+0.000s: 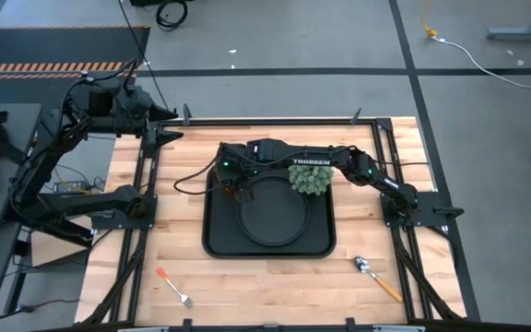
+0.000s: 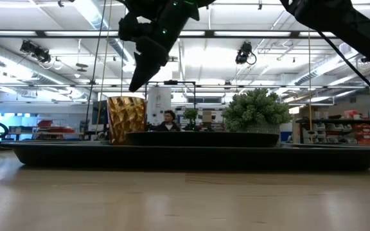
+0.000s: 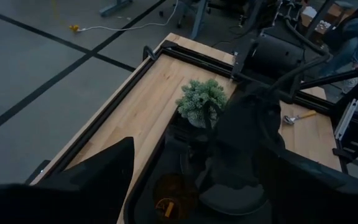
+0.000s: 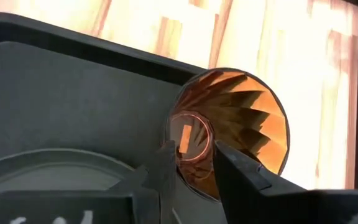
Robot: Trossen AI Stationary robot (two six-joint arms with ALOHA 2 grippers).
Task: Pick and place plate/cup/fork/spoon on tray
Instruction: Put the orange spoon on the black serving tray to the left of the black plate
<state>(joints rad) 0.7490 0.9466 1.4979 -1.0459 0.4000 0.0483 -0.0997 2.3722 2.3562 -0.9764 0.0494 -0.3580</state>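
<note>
- The table (image 1: 275, 277) is pale butcher-block wood framed by dark rails; the tray (image 1: 218, 242) lies near its middle and serves as the landmark here.
- The plate (image 1: 272, 217) lies flat inside the tray, covering about a third of its floor.
- The cup (image 2: 126, 119) stands upright in the tray's far left corner, just beside the plate's rim — amber, with faceted walls.
- The right gripper (image 4: 194, 168) hangs directly above the cup, its fingers slightly apart with a narrow gap, straddling the near wall of the cup; one finger points into the mouth, the other lies outside. Whether they touch the wall cannot be told.
- A green plant ball (image 1: 309, 176) sits at the tray's far right corner, over the rim.
- The fork (image 1: 172, 286) lies on bare wood, well apart from the tray off its near left corner.
- The spoon (image 1: 376, 277) lies on bare wood off the tray's near right corner, bowl pointing toward the tray.
- The left gripper (image 1: 169, 134) waits beyond the table's far left corner, far from the tray; its fingers stand spread wide and hold nothing.
- Around the table lies grey concrete floor crossed by dark tape lines, a hazard-striped mat and loose cables — beyond the tray the low view shows a hall with ceiling lights, shelving and a person (image 2: 169, 120) far off.
</note>
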